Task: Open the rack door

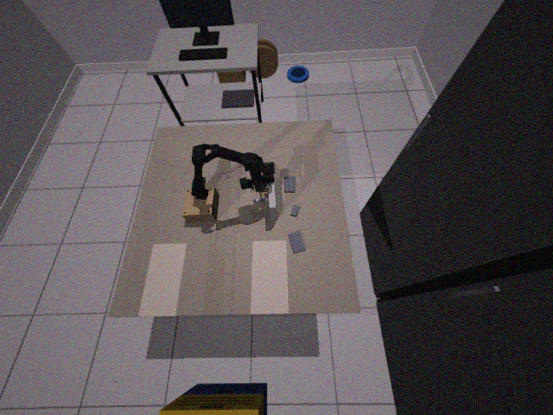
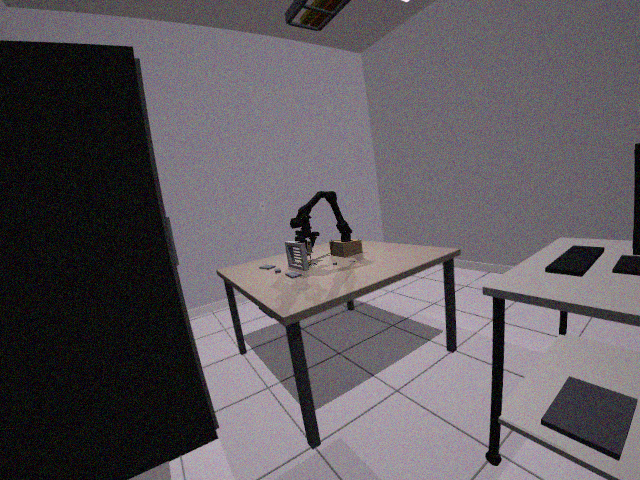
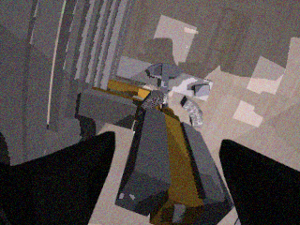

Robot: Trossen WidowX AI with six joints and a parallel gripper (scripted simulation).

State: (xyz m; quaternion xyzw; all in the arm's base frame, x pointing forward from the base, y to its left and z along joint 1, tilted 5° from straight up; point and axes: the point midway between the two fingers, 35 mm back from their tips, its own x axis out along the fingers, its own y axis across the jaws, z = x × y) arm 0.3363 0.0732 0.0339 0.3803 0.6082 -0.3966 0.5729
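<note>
My gripper [image 3: 168, 142] is open, with its two black fingers apart on either side of the grey and gold upright handle [image 3: 177, 161]. Gaps show between the handle and both fingers in the wrist view. The handle stands upright, seen from above, with a grey and gold piece reaching left from near its far end. A slatted grey panel [image 3: 96, 52] fills the upper left of the wrist view. The rack [image 1: 272, 196] [image 2: 287, 253] stands on the table [image 1: 214, 277] [image 2: 392, 263], beside the gripper. The door's angle and the contact at the handle's lower end cannot be told.
A wooden box [image 1: 199, 209] [image 2: 347, 249] bears the arm. Flat grey blocks [image 1: 289, 183] [image 2: 267, 267] lie beyond the rack, with another [image 1: 296, 242] [image 2: 293, 274] nearer its end and a small one [image 1: 295, 210] between. Small metallic pieces [image 3: 192, 112] lie near the handle's far end.
</note>
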